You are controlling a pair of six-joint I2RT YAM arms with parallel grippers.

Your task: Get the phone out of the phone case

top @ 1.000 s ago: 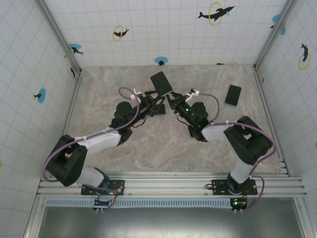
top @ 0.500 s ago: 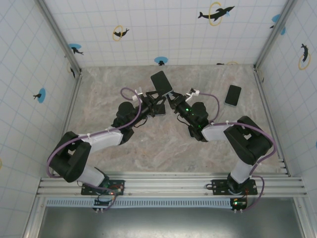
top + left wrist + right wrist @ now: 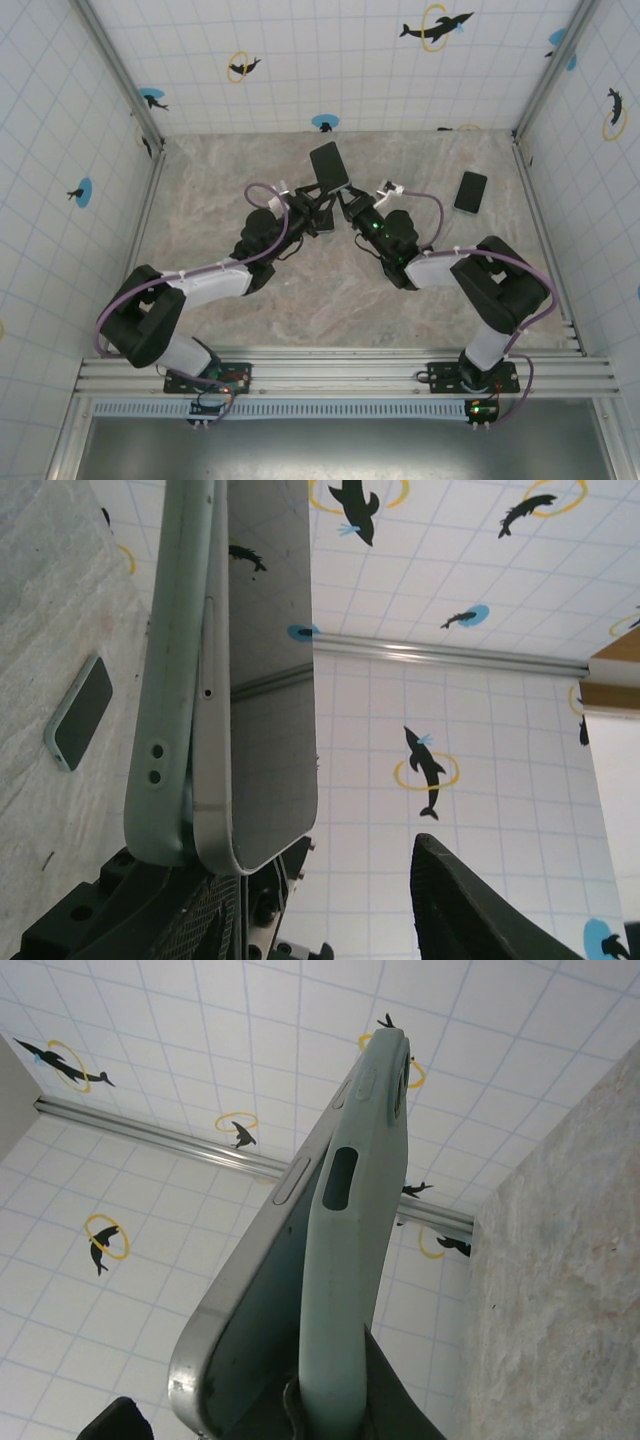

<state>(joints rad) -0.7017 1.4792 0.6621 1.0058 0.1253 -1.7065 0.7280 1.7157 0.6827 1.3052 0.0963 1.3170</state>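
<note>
Nudged closer in the top view, left gripper meets right gripper under the glossy phone, well left of the spare handset. Left wrist: phone partly peeled from matte green phone case, jaws gaping (one finger clear). Right wrist: jaws pinch that case, contact cropped.

Phone held up over table, between left gripper and right gripper. Phone case set against phone's back. Second phone laid on table, far right.
</note>
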